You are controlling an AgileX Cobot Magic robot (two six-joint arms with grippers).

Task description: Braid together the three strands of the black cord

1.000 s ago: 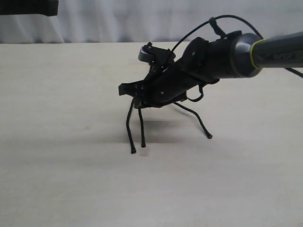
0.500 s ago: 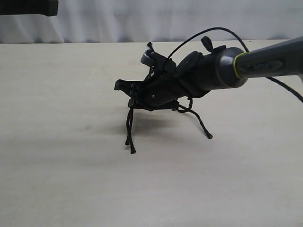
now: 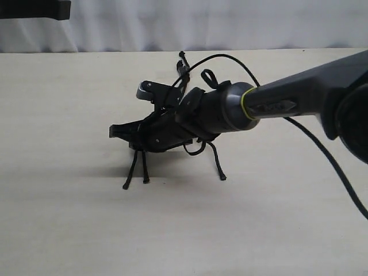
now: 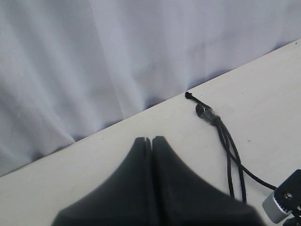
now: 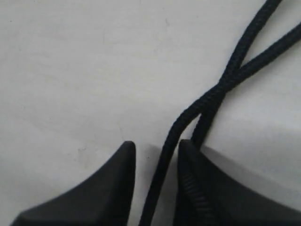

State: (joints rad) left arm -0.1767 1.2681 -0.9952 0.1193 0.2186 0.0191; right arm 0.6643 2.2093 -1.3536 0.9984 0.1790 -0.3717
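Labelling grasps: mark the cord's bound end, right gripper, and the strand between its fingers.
bound end (image 4: 208, 114): left wrist view, on the wrapped part.
right gripper (image 5: 156, 149): right wrist view, midway between fingertips.
strand (image 5: 188, 115): right wrist view, just short of the crossing.

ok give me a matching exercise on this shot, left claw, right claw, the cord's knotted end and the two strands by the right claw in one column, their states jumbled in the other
Things:
1. left claw
2. right claw
3. knotted end
4. two strands

States:
a. cross over each other
b. open, one strand running through the gap
c. lies on the table near the white curtain
d. shut tight

Pairs: 1-d, 2-b, 3-c, 4-a
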